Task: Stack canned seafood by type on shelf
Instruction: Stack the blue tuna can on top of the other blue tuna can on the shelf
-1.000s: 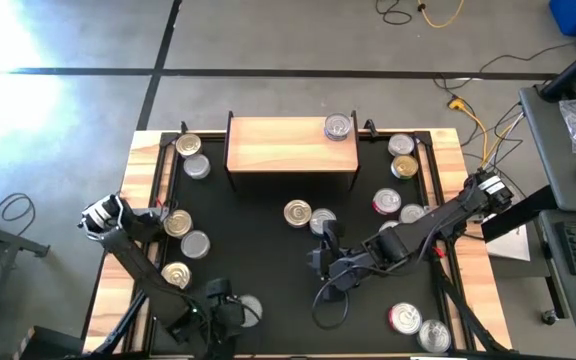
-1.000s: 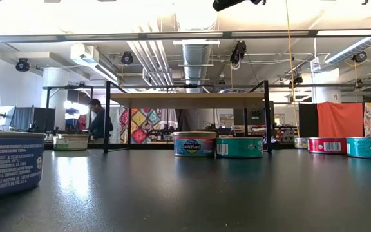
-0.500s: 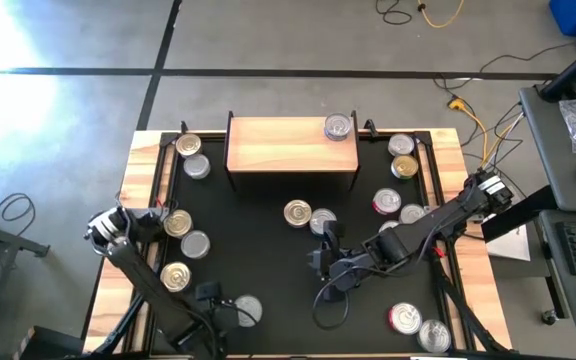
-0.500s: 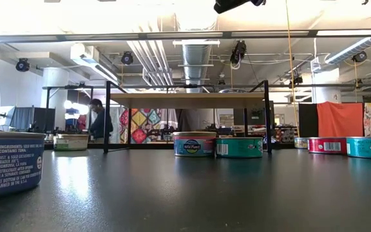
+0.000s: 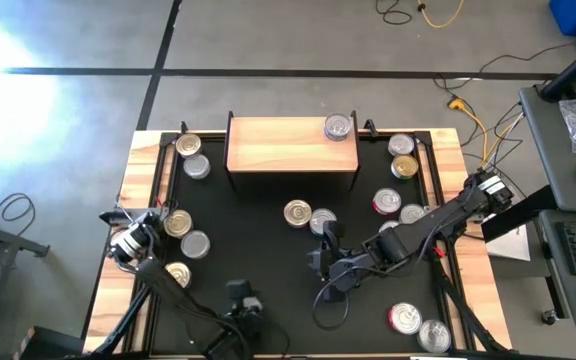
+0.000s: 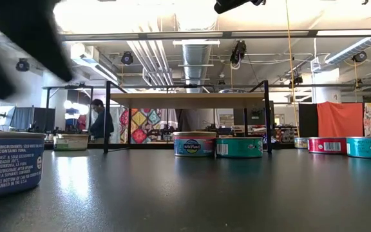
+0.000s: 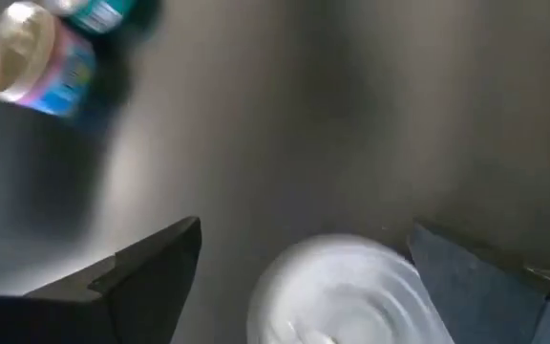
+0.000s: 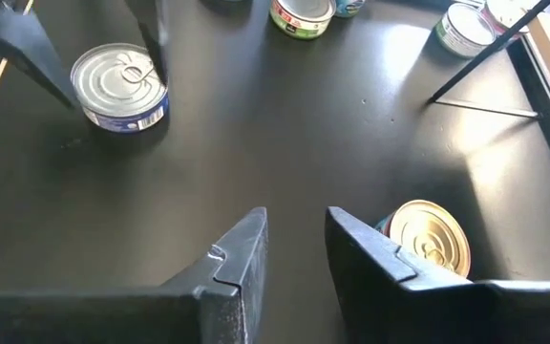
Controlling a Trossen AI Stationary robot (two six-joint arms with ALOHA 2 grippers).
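Your left tool (image 7: 304, 272) sits at the near edge of the tabletop (image 5: 268, 250), left of centre, with its fingers spread wide on either side of a silver-lidded can (image 7: 337, 291) (the can lies between them, but you cannot tell from the blurred wrist view whether either finger touches it). Your right tool (image 8: 296, 239) hangs over the middle of the tabletop, near the pair of cans in front of the shelf; its fingers are drawn close with only a narrow gap and nothing between them, and a gold-lidded can (image 8: 428, 237) lies just beside one finger. The shelf (image 5: 290, 145) stands at the far edge with a single silver-lidded can (image 5: 339, 126) on its right end. The remaining cans are still on the tabletop: a group along the left side (image 5: 179, 223), two in the middle (image 5: 298, 213), a cluster on the right (image 5: 396, 205), and two at the near right corner (image 5: 408, 320).
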